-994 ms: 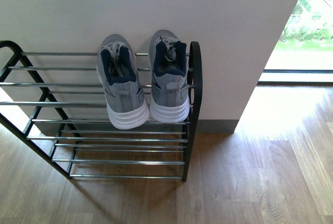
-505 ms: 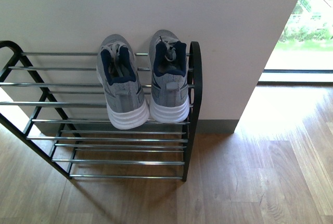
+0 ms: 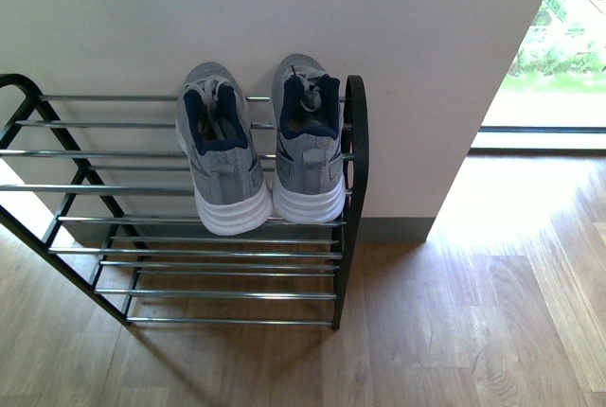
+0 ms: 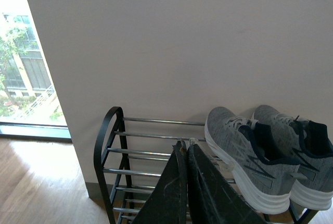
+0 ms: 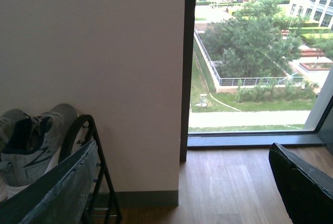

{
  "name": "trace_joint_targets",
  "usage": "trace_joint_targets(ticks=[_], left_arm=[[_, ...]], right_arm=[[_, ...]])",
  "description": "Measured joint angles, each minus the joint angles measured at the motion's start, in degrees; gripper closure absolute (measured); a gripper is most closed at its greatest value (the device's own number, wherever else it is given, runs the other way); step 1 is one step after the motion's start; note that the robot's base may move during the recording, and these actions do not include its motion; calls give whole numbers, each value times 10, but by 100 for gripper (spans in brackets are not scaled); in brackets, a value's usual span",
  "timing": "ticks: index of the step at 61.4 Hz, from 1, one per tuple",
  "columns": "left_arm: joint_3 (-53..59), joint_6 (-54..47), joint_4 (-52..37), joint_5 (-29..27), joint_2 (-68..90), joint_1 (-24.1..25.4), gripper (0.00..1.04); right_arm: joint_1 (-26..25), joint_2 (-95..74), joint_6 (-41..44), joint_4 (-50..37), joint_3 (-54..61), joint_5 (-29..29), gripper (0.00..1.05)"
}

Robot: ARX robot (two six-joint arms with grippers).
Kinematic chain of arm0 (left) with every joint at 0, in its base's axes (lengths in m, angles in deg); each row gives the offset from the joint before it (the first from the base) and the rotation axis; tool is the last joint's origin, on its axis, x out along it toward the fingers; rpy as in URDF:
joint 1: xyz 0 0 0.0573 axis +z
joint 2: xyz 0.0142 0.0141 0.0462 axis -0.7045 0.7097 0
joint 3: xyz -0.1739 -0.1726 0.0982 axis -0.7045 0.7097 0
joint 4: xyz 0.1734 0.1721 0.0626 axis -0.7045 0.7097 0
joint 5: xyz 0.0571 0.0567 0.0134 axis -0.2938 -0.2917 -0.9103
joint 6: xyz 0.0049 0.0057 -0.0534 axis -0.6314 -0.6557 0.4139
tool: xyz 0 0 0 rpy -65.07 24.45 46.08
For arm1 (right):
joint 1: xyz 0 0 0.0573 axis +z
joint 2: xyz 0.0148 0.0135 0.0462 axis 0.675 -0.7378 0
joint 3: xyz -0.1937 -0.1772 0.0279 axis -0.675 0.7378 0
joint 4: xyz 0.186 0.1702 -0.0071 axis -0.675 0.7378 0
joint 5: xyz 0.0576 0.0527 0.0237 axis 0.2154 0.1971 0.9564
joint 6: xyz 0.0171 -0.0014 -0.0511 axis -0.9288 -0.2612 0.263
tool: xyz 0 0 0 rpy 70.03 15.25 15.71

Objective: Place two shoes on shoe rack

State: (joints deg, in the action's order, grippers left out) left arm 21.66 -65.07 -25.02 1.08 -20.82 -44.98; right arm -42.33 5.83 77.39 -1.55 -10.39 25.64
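Two grey knit sneakers with white soles, the left shoe (image 3: pixel 223 158) and the right shoe (image 3: pixel 308 142), rest side by side on the top tier of the black shoe rack (image 3: pixel 354 156), heels toward me, at its right end. The same pair of sneakers (image 4: pixel 244 153) shows in the left wrist view, where my left gripper (image 4: pixel 184 148) hangs shut and empty in front of the rack's rods, beside the shoes. My right gripper (image 5: pixel 182 153) is open with nothing between its fingers, to the right of the rack's side piece (image 5: pixel 78 130). Neither arm appears in the front view.
A white wall (image 3: pixel 284 19) stands right behind the rack. Wood floor (image 3: pixel 473 331) extends to the right, toward a floor-level window (image 5: pixel 250 52). The rack's lower tiers of silver rods (image 3: pixel 218 274) carry nothing.
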Motion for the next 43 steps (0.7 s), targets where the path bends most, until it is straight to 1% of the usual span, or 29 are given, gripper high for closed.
trace_joint_targets(ticks=[2, 3, 4, 8, 12, 16, 25, 29, 35, 38, 43], left_arm=[[0, 0, 0, 0, 0, 0, 103], [0, 0, 0, 0, 0, 0, 101], [0, 0, 0, 0, 0, 0, 96], [0, 0, 0, 0, 0, 0, 84], [0, 0, 0, 0, 0, 0, 67], [0, 0, 0, 0, 0, 0, 59], [0, 0, 0, 0, 0, 0, 34], [0, 0, 0, 0, 0, 0, 25], [0, 0, 0, 0, 0, 0, 8], [0, -1, 0, 0, 0, 0, 10], [0, -1, 0, 0, 0, 0, 9]], right_arm=[[0, 0, 0, 0, 0, 0, 9], [0, 0, 0, 0, 0, 0, 9], [0, 0, 0, 0, 0, 0, 9], [0, 0, 0, 0, 0, 0, 9], [0, 0, 0, 0, 0, 0, 9], [0, 0, 0, 0, 0, 0, 9], [0, 0, 0, 0, 0, 0, 9], [0, 0, 0, 0, 0, 0, 9], [0, 0, 0, 0, 0, 0, 9], [0, 0, 0, 0, 0, 0, 9], [0, 0, 0, 0, 0, 0, 9]])
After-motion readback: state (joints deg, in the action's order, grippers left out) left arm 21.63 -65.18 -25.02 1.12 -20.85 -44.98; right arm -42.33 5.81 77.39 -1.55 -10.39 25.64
